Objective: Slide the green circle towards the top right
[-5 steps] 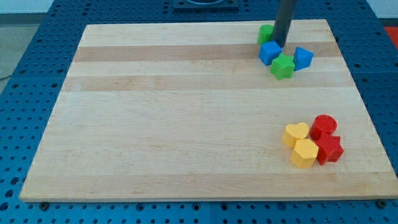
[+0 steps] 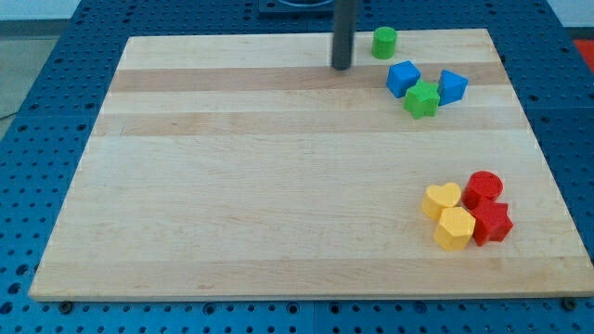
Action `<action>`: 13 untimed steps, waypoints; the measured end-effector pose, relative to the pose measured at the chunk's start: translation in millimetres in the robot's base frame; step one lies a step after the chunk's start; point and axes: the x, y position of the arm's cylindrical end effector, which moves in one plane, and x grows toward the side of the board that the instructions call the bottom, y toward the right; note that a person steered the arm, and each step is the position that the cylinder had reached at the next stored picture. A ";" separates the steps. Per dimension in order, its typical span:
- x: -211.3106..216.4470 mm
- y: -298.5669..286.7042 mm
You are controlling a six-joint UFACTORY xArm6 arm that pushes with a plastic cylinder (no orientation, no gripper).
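The green circle (image 2: 384, 42) stands near the view's top edge of the wooden board, right of centre. My tip (image 2: 342, 67) rests on the board a short way to the view's left of and slightly below the green circle, apart from it. Below and right of the circle lie a blue cube (image 2: 403, 78), a green star-like block (image 2: 422, 99) and a second blue block (image 2: 452, 86), bunched together.
At the view's lower right sit a yellow heart (image 2: 441, 199), a yellow hexagon (image 2: 455, 228), a red circle (image 2: 484, 188) and a red star-like block (image 2: 492, 224), all touching. The wooden board (image 2: 232, 186) lies on a blue perforated table.
My tip has moved to the view's left, from the right of the green circle to the circle's left. The green circle has shifted a little left and up and is now fully visible.
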 end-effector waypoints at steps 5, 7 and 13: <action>-39.8 105.6; -9.1 118.1; -17.6 114.0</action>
